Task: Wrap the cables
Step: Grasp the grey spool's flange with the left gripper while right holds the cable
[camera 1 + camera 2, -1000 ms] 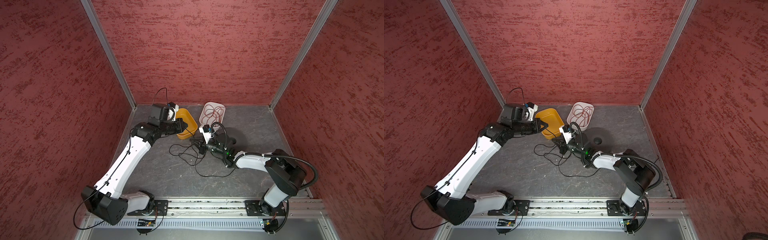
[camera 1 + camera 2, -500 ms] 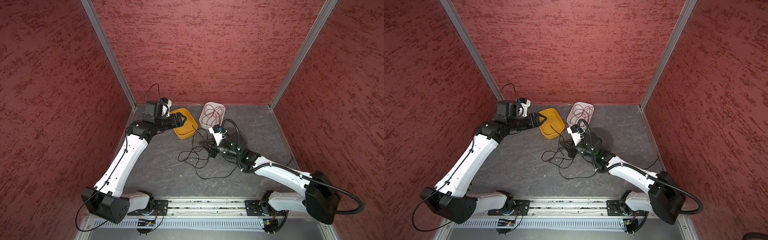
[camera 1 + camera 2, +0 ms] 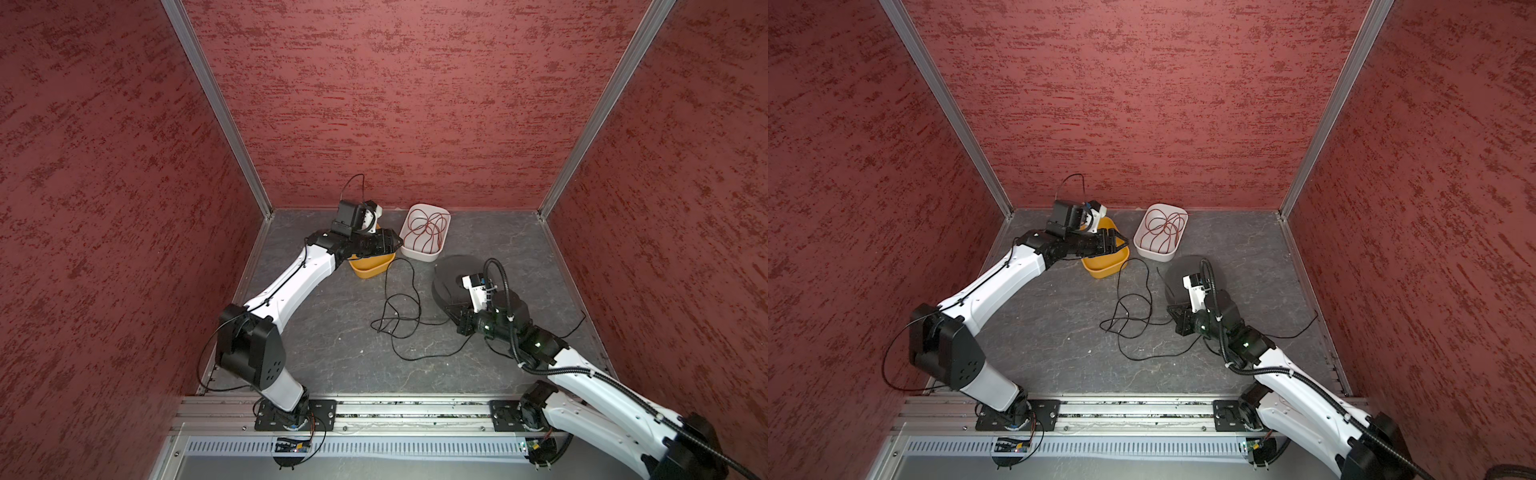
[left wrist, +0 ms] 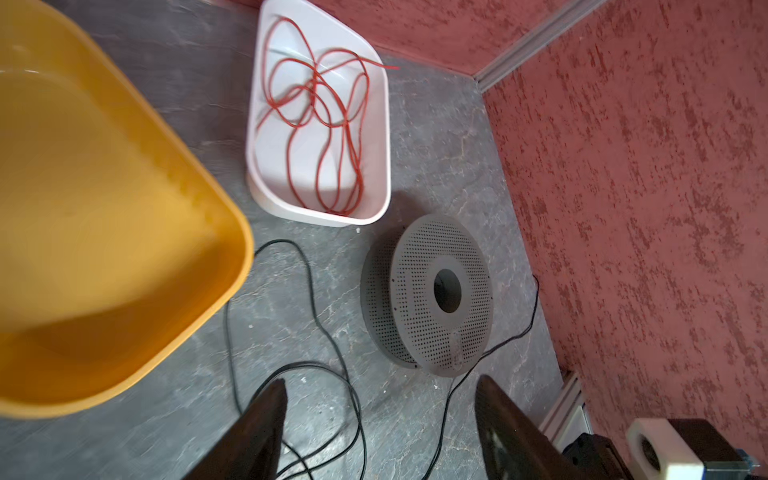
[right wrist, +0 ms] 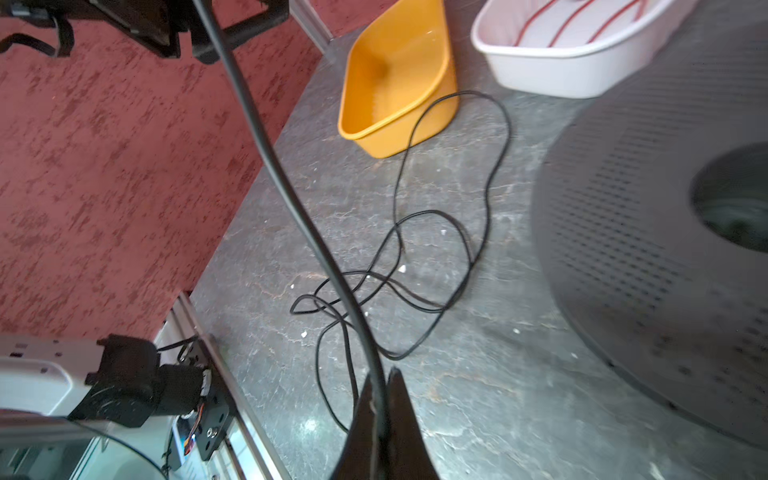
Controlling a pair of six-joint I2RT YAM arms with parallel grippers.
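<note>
- Judging from the tabletop [image 3: 332, 353], where almost nothing was wound yet, the step in hand was drawing slack toward the dark perforated spool [image 4: 407, 299] at the right. It would go best with the strand kept lightly taut and fed from one loop at a time, so the crossings in the middle did not pull into a knot.
- The yellow tray [image 3: 370, 268] stood at the far left of centre and nothing showed inside it. One bend of the cable passed just beside its near wall.
- The white tray [image 3: 417, 253] stood to the right of the yellow one, far of the spool, and held a loose tangle of red wire [image 3: 427, 227].
- The left gripper [image 4: 382, 380] hung over the yellow tray with its fingers spread and nothing between them. It was free, I judged, to guide or lift a loop.
- The right gripper [image 5: 382, 374] sat low beside the near edge of the spool, its fingers pressed together on what appeared to be the black strand.
- The black cable [image 3: 401, 295] lay in overlapping loops on the middle of the tabletop, between the yellow tray and the right gripper. One length trailed off toward the right wall.
</note>
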